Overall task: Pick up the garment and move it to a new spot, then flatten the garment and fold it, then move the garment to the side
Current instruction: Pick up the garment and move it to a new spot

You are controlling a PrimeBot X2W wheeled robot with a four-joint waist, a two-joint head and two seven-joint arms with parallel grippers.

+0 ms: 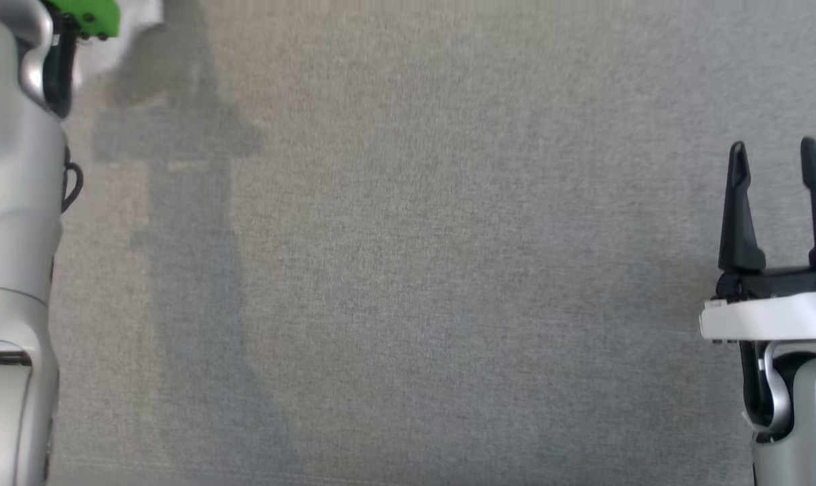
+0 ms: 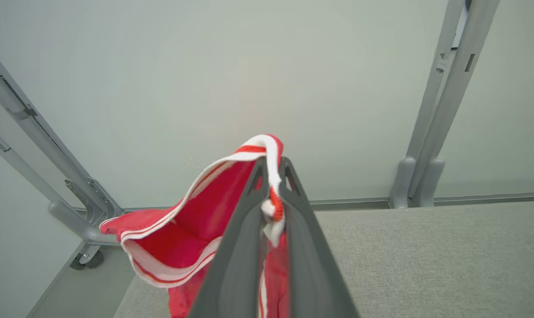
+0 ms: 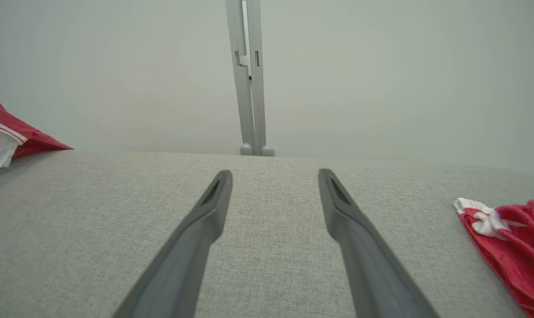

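The chief risk lies in the grip itself. The left pincer has the garment only by its white-and-red banded edge, a thin fold of cloth between long, smooth fingers. A quick swing of the arm could let the hanging weight drag that edge free. In the left wrist view the cloth hangs about the far left corner of the surface, so a slip there might send it off the surface altogether.

A second risk is a bunched landing. The garment is held at one point and the rest droops crumpled below, which would make the flattening harder. In the right wrist view another red cloth lies on the surface. Setting the garment down on top of it would likely tangle the two.

The left pincer is clenched on the garment's banded edge, its fingers almost together with cloth pinched between them, and it is raised above the surface. The right pincer stands wide, grasping nothing, over bare surface and apart from any cloth.
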